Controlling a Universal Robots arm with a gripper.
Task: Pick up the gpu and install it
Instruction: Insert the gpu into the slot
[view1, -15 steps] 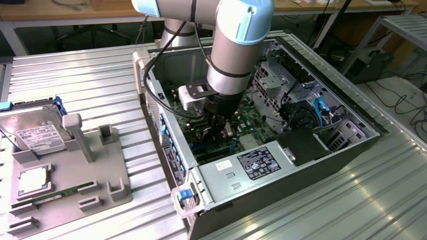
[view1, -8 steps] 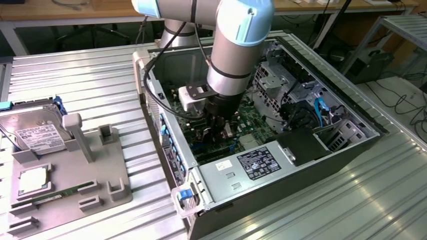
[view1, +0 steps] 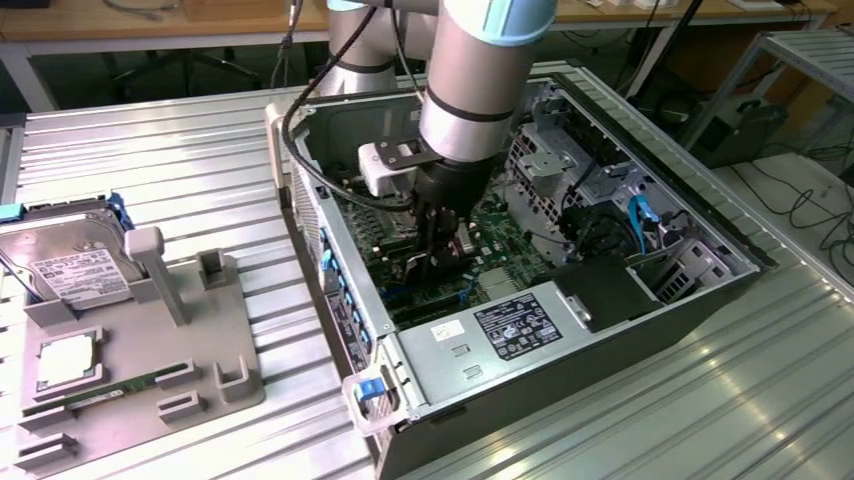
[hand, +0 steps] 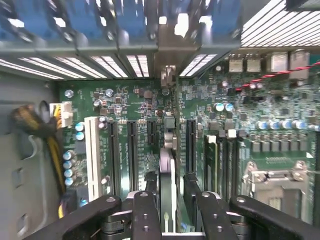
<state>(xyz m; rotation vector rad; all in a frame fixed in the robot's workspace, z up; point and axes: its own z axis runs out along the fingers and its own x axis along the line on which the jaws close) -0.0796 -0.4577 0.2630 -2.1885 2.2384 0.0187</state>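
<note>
The gpu (hand: 167, 165) shows edge-on in the wrist view, a thin card standing upright in the green motherboard (hand: 130, 105) between the black slots, its metal bracket end (hand: 169, 75) against the case's rear wall. My gripper (hand: 171, 180) straddles the card's upper edge, and its black fingers (hand: 151, 182) stand a little off each side of it, so it is open. In the exterior view the gripper (view1: 434, 250) reaches straight down into the open computer case (view1: 721, 225), low over the board, and hides most of the card.
A power supply (view1: 514, 325) fills the case's near end, with blue cables (view1: 638, 215) and drive cages behind it. A yellow and black wire bundle (hand: 35, 130) lies beside the board. At the exterior view's left, a grey fixture (view1: 227, 300) holds a hard drive (view1: 80, 265) and a memory stick (view1: 114, 392).
</note>
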